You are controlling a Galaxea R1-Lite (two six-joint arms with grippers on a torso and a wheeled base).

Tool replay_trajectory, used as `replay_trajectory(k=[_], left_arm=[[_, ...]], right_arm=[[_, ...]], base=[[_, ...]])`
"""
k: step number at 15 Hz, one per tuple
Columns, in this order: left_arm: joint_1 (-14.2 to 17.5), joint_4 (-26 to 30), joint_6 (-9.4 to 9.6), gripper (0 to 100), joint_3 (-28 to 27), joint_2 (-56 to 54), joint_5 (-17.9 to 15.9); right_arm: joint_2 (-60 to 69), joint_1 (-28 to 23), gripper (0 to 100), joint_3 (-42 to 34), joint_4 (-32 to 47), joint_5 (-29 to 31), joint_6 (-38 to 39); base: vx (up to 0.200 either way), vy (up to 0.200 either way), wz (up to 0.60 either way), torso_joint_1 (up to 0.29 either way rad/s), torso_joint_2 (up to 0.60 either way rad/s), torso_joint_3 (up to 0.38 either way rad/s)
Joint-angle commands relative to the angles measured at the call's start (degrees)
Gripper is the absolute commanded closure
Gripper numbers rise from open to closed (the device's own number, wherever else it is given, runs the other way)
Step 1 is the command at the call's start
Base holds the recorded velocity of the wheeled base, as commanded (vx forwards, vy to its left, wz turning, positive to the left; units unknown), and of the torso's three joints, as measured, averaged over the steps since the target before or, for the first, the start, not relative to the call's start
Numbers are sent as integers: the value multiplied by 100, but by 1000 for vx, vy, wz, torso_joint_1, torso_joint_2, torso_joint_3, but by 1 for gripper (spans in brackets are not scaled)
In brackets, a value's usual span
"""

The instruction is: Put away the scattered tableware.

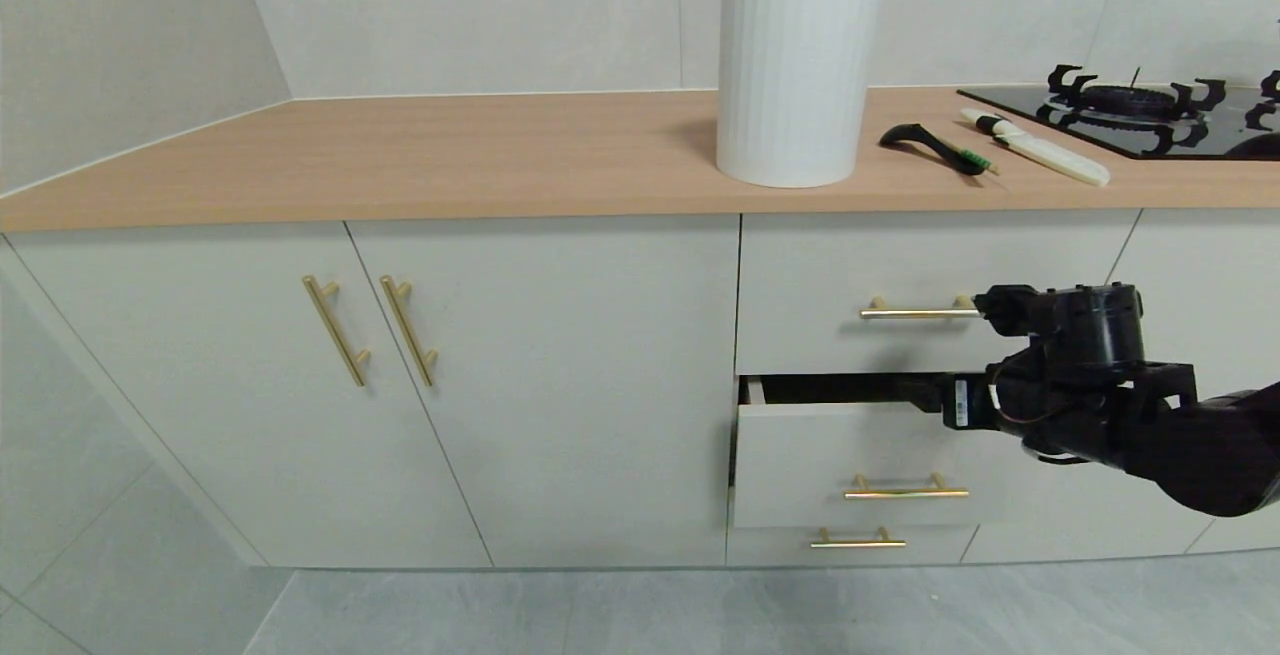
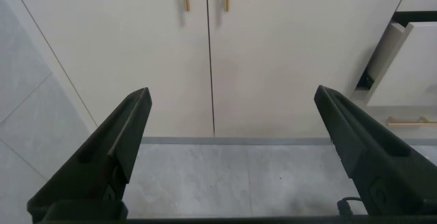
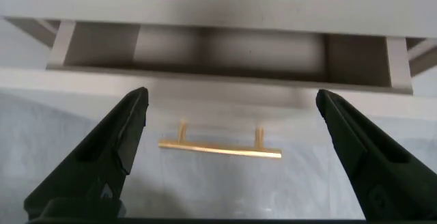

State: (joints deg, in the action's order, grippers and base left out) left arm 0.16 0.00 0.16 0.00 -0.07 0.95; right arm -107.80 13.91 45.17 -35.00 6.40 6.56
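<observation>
Right gripper (image 3: 231,100), jaws wide and empty, hovers at the partly open drawer (image 1: 850,455), apparently readied for storage; black spoon (image 1: 930,145) and white knife (image 1: 1040,151) lie on the counter (image 1: 450,155) above (left gripper (image 2: 232,100) likewise spread, holding nothing).

At the lower right of the head view's frame, the right arm (image 1: 1200,445) is glossy black with rounded housings. A stubby cylindrical module (image 1: 1095,320) sits on its wrist, with a small white label (image 1: 960,402) bearing dark print and a thin dark cable (image 1: 1010,413) looping beside it. The left gripper (image 2: 232,93) and right gripper (image 3: 231,95) each have two matte black fingers (image 2: 116,149), flat-faced wedges tapering to blunt tips.
</observation>
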Motion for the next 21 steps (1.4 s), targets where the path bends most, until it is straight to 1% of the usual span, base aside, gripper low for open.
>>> replay_trajectory(k=[1,2,4,6,8,10,17,19,21], left_arm=[[2,0,2,0,0,7,2],[2,0,2,0,0,7,2],[2,0,2,0,0,7,2],[2,0,2,0,0,7,2],[2,0,2,0,0,7,2],[2,0,2,0,0,7,2],[2,0,2,0,0,7,2],[2,0,2,0,0,7,2],[2,0,2,0,0,7,2]], right_arm=[[-452,15,0,-34,-446,37,47],[-567,15,0,-52,-631,81,56],[-1041,15,0,-52,-1325,388,38],[-1208,15,0,-52,-1492,432,38],[-1516,15,0,-17,-1844,485,30],[-1692,15,0,1,-1984,573,30],[-1568,15,0,-52,-1914,573,12],[-1454,15,0,-61,-1747,573,12],[-1164,15,0,-113,-1325,520,12]], base=[[0,0,0,0,0,0],[0,0,0,0,0,0],[0,0,0,0,0,0],[0,0,0,0,0,0],[0,0,0,0,0,0],[0,0,0,0,0,0],[0,0,0,0,0,0],[0,0,0,0,0,0],[0,0,0,0,0,0]])
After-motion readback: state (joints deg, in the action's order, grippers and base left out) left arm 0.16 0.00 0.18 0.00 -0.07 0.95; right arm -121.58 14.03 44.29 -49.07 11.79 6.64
